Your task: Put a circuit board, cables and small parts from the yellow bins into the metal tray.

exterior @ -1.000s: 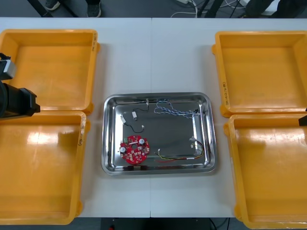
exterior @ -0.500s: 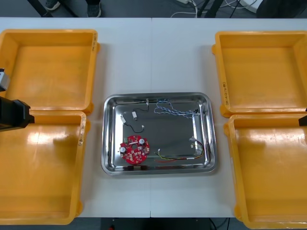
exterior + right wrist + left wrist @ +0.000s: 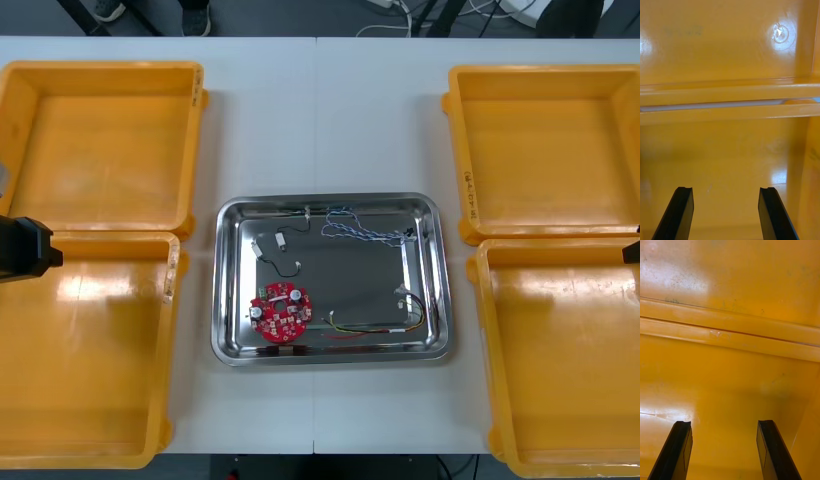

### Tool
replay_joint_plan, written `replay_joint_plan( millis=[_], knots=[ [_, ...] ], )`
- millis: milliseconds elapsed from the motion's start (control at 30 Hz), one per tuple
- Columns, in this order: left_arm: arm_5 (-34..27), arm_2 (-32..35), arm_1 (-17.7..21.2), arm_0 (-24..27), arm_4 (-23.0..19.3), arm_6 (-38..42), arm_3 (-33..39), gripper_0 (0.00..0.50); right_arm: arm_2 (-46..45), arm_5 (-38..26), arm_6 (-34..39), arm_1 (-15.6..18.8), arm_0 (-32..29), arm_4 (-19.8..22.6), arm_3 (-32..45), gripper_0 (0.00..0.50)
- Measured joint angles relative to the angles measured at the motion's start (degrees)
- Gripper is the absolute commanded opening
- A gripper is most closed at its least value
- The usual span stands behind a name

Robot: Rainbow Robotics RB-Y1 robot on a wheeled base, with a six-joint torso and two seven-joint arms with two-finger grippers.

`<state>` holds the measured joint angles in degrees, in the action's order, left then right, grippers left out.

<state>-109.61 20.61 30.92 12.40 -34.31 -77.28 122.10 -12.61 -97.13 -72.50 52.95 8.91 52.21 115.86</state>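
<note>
The metal tray (image 3: pixel 330 357) lies mid-table. In it are a round red circuit board (image 3: pixel 280 311), a twisted blue and white cable (image 3: pixel 361 232), a red and yellow cable (image 3: pixel 368 329) and small metal parts (image 3: pixel 271 243). My left arm (image 3: pixel 20 248) shows at the table's left edge, over the wall between the two left yellow bins. In the left wrist view my left gripper (image 3: pixel 723 423) is open over an orange bin floor (image 3: pixel 733 386), holding nothing. My right arm (image 3: pixel 632 252) just shows at the right edge. My right gripper (image 3: pixel 726 189) is open too, above a bin floor (image 3: pixel 730 157).
Two yellow bins stand on the left (image 3: pixel 100 150) (image 3: pixel 80 350) and two on the right (image 3: pixel 545 150) (image 3: pixel 565 360). A bin wall (image 3: pixel 730 335) crosses ahead of the left fingers, and another (image 3: pixel 730 101) ahead of the right fingers. Bare table surrounds the tray.
My left arm has drawn back leftward toward the table's edge, so less of it shows in the front view. The tray's contents and the right arm have not moved.
</note>
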Motion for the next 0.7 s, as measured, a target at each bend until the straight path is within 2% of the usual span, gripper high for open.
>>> replay_joint_plan(
  millis=[700],
  knots=[
    [0.0, 0.0, 0.17, -0.42, -0.02, -0.01, 0.0, 0.5, 0.0, 0.0, 0.0, 0.0, 0.0, 0.0, 0.0, 0.5]
  ],
)
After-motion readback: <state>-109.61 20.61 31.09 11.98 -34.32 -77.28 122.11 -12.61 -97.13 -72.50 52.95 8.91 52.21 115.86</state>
